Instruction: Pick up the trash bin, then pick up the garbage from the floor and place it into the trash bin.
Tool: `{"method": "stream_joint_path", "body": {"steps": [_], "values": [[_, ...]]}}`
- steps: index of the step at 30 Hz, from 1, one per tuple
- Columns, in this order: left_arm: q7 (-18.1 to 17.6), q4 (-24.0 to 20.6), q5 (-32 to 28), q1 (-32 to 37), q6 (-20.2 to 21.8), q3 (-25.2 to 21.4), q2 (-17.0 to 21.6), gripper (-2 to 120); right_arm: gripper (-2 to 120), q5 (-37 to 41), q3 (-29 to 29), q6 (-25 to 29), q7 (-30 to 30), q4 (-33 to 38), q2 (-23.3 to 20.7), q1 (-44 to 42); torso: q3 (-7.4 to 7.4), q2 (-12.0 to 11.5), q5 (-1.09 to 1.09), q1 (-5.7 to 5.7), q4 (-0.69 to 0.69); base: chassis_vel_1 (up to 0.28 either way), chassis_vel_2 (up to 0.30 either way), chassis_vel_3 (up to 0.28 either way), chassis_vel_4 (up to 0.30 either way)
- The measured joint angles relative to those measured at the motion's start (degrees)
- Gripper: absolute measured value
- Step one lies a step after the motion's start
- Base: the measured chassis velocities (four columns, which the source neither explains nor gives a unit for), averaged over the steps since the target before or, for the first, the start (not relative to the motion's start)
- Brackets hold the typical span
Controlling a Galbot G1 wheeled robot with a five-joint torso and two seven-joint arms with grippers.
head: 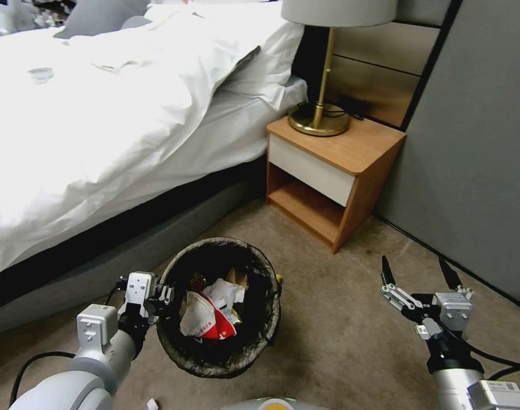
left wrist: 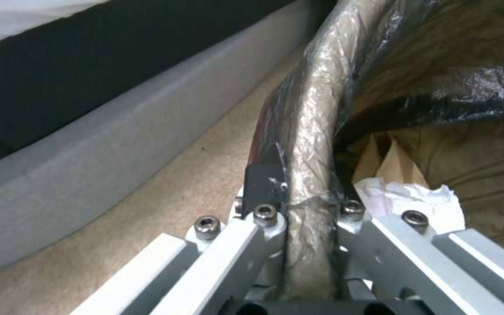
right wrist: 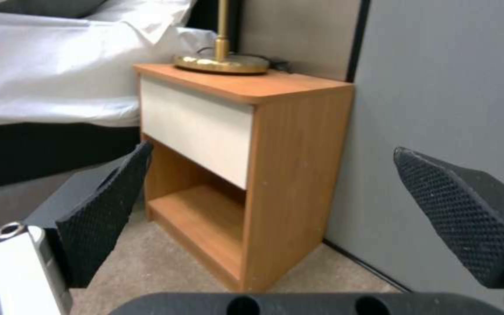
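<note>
- Dark bag plastic, folded thick over the rim of the trash bin, sits pinched in the left gripper; fingers closed on the rim, one outside the wall, one inside.
- Left wrist view: bin rim runs straight up from between the fingers; bag film wrinkled where they clamp it. Black pad on the outer side presses flat against the rim.
- Bin hangs off the carpet, held by that one rim spot, mouth tipped toward the head cam.
- Garbage lies inside the bin, just past the inner finger: red-and-white crumpled carton, white tissue, brown paper points, bit of gold wrapper.
- Same litter in left wrist view: white tissue right beside the inner finger, brown paper tips just beyond it.
- Right gripper spread wide, nothing between the tips, touching nothing; well apart from the bin, above bare carpet.
- Right wrist view: both textured black pads far apart, nightstand framed in the gap ahead of them, lamp base on its top.
- Bed w/ white duvet beyond the left fingers; grey wall panel beyond the right ones.
</note>
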Motion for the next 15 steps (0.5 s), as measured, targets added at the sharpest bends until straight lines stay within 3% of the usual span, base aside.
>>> {"method": "stream_joint_path", "body": {"steps": [15], "values": [[0.0, 0.0, -0.1, 0.6, 0.1, -0.2, 0.2, 1, 100, -0.2, -0.9, 0.1, 0.2, -1.6, -0.1, 0.5, 0.0, 0.0, 0.0, 0.0, 0.0, 0.06, 0.055, 0.057, 0.055]]}}
